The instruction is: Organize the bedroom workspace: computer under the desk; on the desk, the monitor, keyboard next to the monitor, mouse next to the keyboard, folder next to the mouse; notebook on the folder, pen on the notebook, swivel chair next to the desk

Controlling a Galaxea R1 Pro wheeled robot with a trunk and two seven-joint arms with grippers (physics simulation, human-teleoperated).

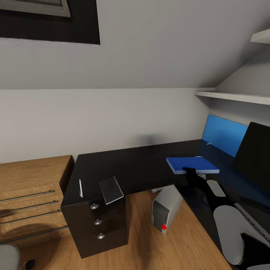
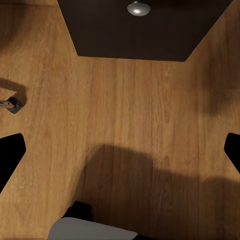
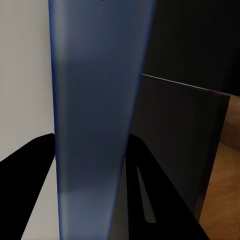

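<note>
We look down on a long L-shaped table (image 1: 127, 168) with a glossy black top, set in the corner of the grey-white, slope-walled bedroom. At about 3 o'clock in the head view, our right claw (image 1: 189, 171) pinches the near edge of the flat bright-blue rectangular folder (image 1: 192, 164), which sits level at the right wing of the table; in the right wrist view the blue sheet (image 3: 97, 115) runs straight between the two dark fingers (image 3: 25, 190). A wide black-fronted monitor (image 1: 253, 155) stands at the far right, with the slim silver-framed keyboard (image 1: 253, 221) just in front of it at about 4 o'clock.

At 7 o'clock, above the black drawer unit (image 1: 97, 225) with round silver knobs, a thin black notebook (image 1: 111, 190) lies at the table's front edge, overhanging it slightly, and a thin pen (image 1: 80, 187) lies near it to the left. The small silver-grey computer tower (image 1: 165, 210) with its red button stands on the light wood floor (image 1: 157, 247) by the table's inner corner. A low light-wood chest of drawers (image 1: 32, 195) adjoins the table at 8 o'clock.

Our left claw (image 2: 120, 150) hangs spread wide over the floor, near the drawer unit's foot.
</note>
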